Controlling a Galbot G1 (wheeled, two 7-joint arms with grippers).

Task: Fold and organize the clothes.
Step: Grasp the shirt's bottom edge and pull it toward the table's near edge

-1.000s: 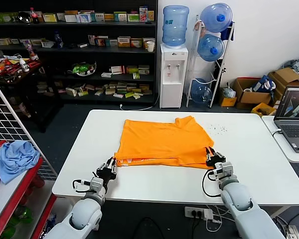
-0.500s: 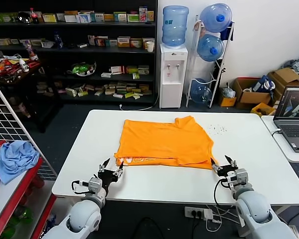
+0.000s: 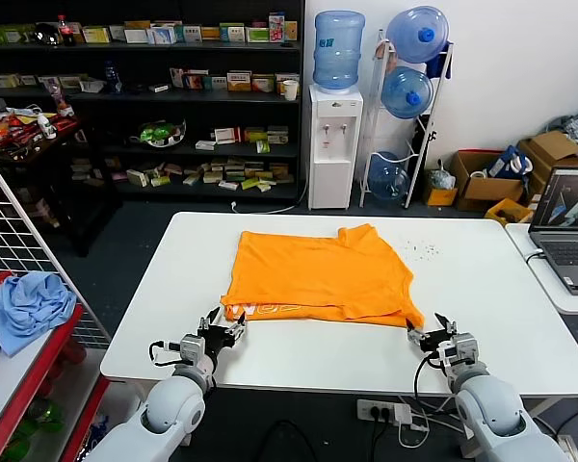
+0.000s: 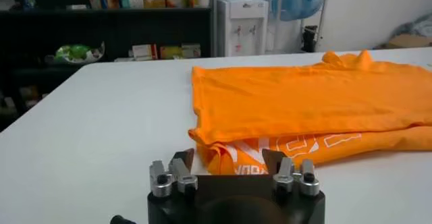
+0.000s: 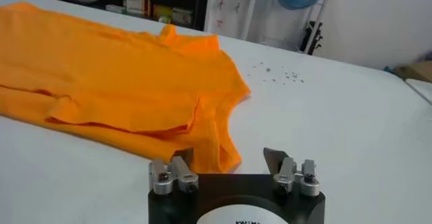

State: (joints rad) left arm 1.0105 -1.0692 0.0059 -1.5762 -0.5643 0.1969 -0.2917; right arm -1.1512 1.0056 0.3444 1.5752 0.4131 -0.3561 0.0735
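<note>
The bright orange T-shirt (image 3: pixel 313 274) lies folded on the white table (image 3: pixel 501 298), with white lettering (image 3: pixel 270 310) showing along its near edge. My left gripper (image 3: pixel 222 332) is open and empty, just short of the shirt's near left corner. In the left wrist view the shirt (image 4: pixel 304 104) and its lettering (image 4: pixel 290 144) lie right ahead of the open left gripper (image 4: pixel 228 158). My right gripper (image 3: pixel 432 332) is open and empty, just off the near right corner. In the right wrist view the shirt's corner (image 5: pixel 216 148) lies beside one finger of the right gripper (image 5: pixel 228 156).
A light blue cloth (image 3: pixel 31 303) lies on a red rack beside a wire grid (image 3: pixel 19 221) at the left. A laptop (image 3: pixel 568 226) sits on a side table at the right. Small dark specks (image 3: pixel 424 250) dot the table's far right. Shelves and a water dispenser (image 3: pixel 334 144) stand behind.
Both grippers have left the shirt's near corners, drawn back toward the table's front edge and now stand open. The shirt's near edge lies flat on the table.
</note>
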